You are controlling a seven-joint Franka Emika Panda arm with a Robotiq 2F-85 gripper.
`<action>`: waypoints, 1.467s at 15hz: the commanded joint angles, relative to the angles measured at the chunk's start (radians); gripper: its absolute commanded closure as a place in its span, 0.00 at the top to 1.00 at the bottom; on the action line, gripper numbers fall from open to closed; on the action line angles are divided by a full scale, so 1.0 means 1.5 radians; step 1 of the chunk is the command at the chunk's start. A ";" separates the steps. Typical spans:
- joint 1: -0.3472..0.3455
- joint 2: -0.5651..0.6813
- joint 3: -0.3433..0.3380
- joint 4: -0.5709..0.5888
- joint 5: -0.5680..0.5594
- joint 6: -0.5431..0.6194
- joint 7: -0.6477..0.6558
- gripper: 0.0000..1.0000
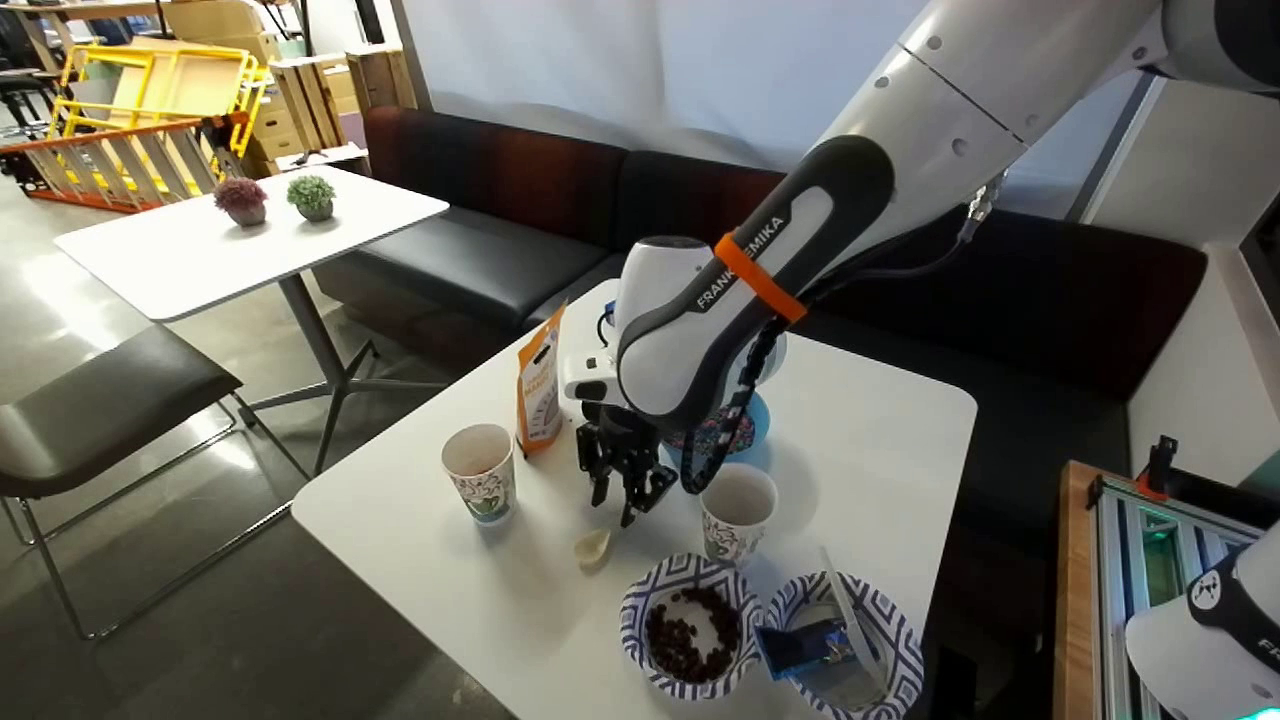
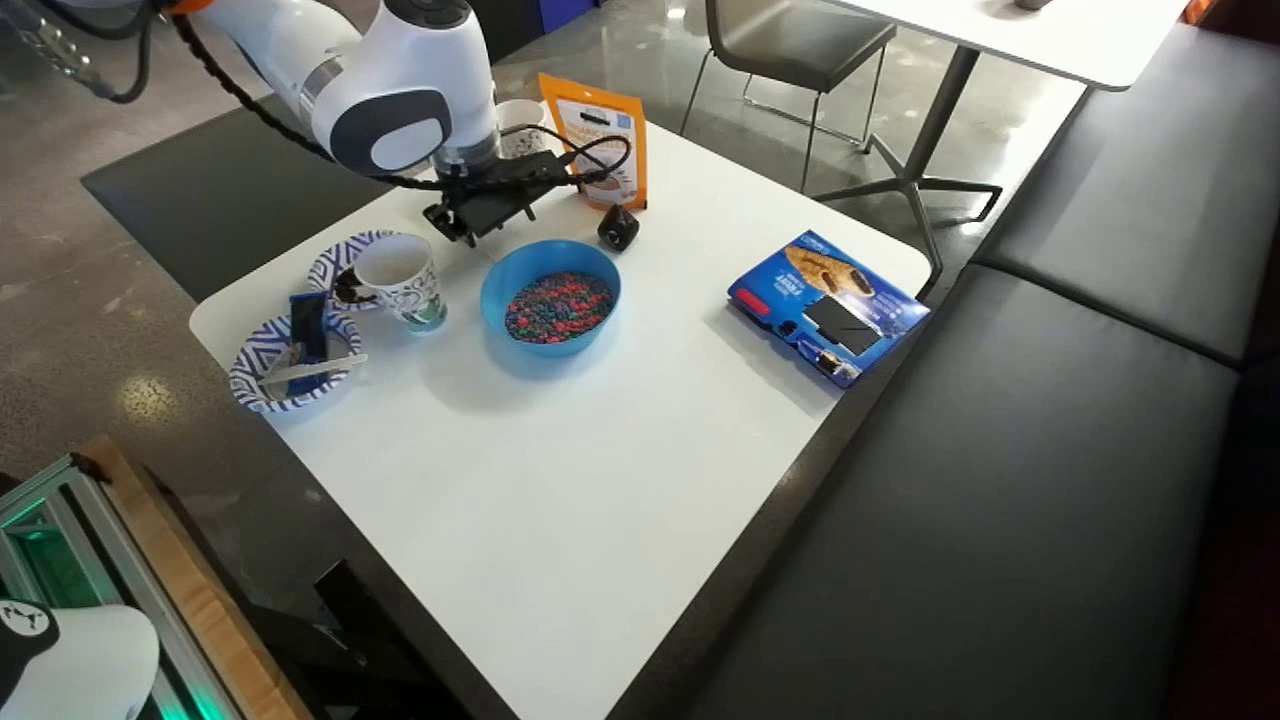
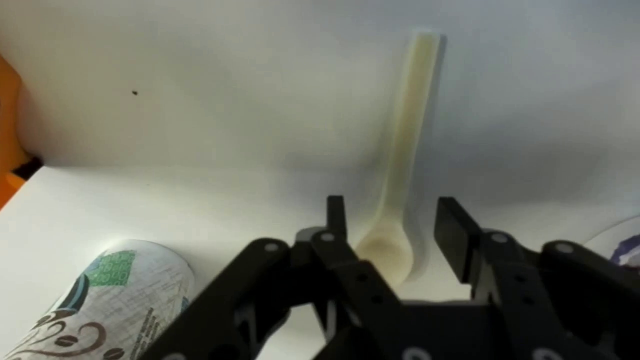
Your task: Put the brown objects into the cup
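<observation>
Pincer (image 3: 392, 220) hangs spread, gripping nothing, above a pale spoon (image 3: 403, 155).
Brown lumps (image 1: 675, 645) lie in a patterned bowl (image 1: 688, 572); an off-centre squeeze could twist the spoon, spilling scooped lumps outside the neighbouring cup (image 1: 728, 537).

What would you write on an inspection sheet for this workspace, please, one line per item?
Surface: white table, a dark speck showing in the wrist view.
Job's things: brown lumps in a patterned bowl; one paper cup near it, a second cup near the orange pouch.
Clutter: spoon, blue bowl of coloured bits, blue box, another patterned bowl holding a wrapper and a utensil.
Gripper: open over the spoon, holding nothing.
Cables: black cable along the arm, looping near the gripper.
Surroundings: dark bench, chair, second table.
</observation>
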 commanded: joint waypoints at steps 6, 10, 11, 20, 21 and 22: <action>0.020 -0.259 -0.014 -0.139 -0.059 -0.095 0.225 1.00; 0.052 -0.415 -0.040 -0.214 -0.144 -0.238 0.423 1.00; 0.056 -0.451 -0.039 -0.227 -0.158 -0.282 0.466 1.00; 0.118 -0.593 -0.055 -0.292 -0.151 -0.458 0.690 1.00; 0.119 -0.602 -0.056 -0.302 -0.151 -0.458 0.696 1.00; 0.119 -0.606 -0.057 -0.306 -0.152 -0.457 0.698 1.00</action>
